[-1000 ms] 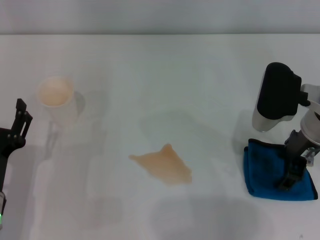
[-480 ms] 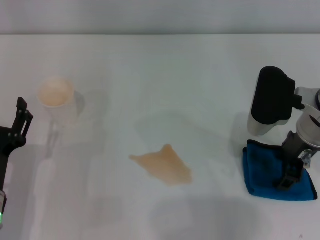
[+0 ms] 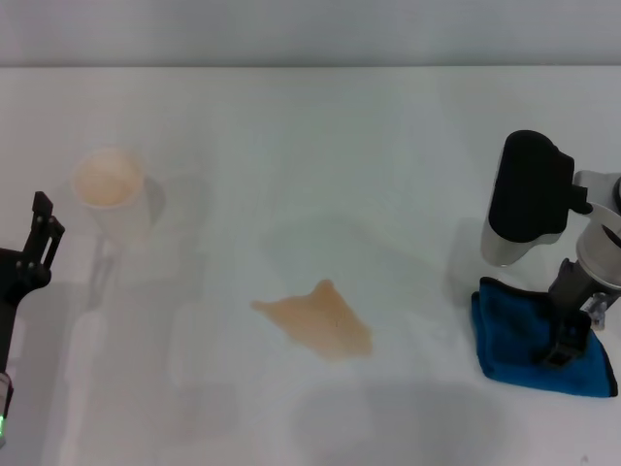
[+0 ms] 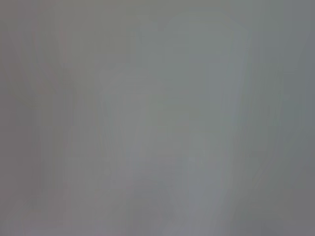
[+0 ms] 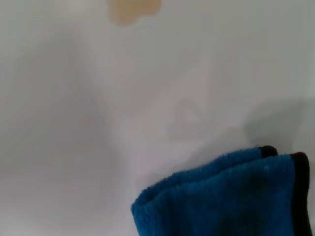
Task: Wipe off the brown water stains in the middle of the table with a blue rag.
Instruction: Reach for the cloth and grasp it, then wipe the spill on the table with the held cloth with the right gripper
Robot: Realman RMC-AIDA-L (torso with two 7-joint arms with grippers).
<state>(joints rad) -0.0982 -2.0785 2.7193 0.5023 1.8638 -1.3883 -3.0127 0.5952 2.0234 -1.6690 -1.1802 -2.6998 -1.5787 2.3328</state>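
Stain: the brown water stains, a thin tan-brown patch with a pointed outline, lie mid-table, untouched; their edge also shows in the right wrist view.
Surface: the table, wide, plain white, smooth.
Rag: the blue rag, folded fluffy bright blue cloth with black edging, sits on the table's right side, well apart from the stain; also seen in the right wrist view.
Right gripper: the right gripper is planted down on the rag, dark fingers pressed into the cloth; whether they have pinched it, I cannot tell.
Left gripper: the left gripper is parked at the table's left edge, near a translucent whitish cup; how wide its fingers stand, I cannot tell.
Progress: by my reading 0 wiping done; securing the rag is in hand, then carry and wipe remain.
Change: against 1 second ago, the right arm has shifted slightly toward the stain side, the rag's near edge nudged with it; stain, cup and left gripper unchanged.
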